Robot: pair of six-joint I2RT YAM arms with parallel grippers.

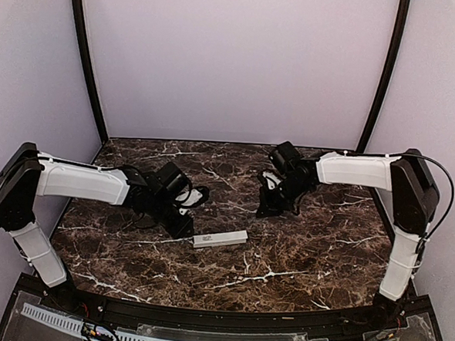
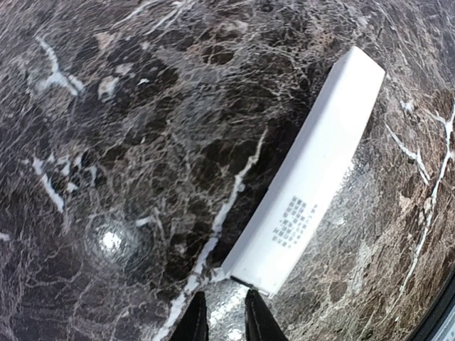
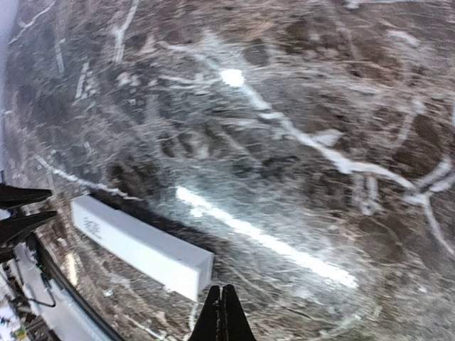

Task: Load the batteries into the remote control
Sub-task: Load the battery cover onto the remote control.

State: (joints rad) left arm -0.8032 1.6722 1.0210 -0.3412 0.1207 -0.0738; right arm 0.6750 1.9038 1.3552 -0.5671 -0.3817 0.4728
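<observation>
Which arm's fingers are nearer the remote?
The left arm's fingers: they sit right at one end of the remote, while the right arm's fingers, closed, hang farther from its other end.

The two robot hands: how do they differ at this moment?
The left hand has its fingers slightly apart, right at one end of the remote control. The right hand is pinched shut and stands clear of it. Both are empty and point down at the marble table.

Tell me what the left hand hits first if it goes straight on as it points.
Probably the remote: its near end lies just ahead of the left hand, slightly right. Depth is unclear; the tips might touch the table first.
</observation>
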